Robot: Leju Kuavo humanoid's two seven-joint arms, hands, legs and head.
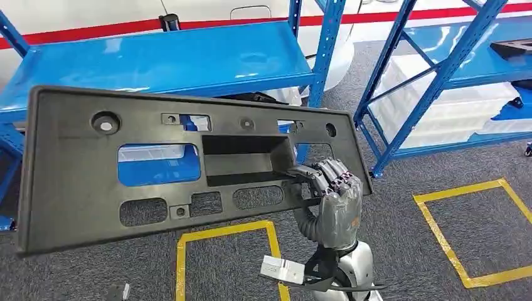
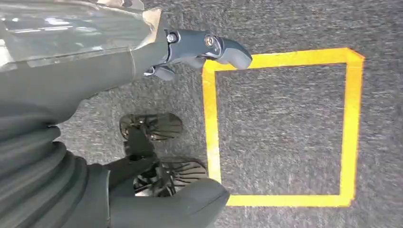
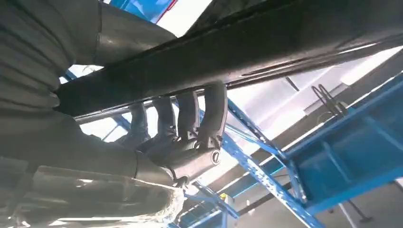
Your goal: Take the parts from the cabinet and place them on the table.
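Note:
A large dark grey plastic panel with several cut-outs and a rectangular recess hangs in the air in front of me, tilted down to the left. My right hand grips it at the lower right, fingers hooked into an opening beside the recess. In the right wrist view the fingers curl over the panel's edge. My left hand hangs over the grey carpet, its fingers and thumb apart with nothing between them.
A blue shelf rack stands behind the panel, its top shelf bare. A second blue rack at the right carries a dark part. Yellow tape squares mark the carpet.

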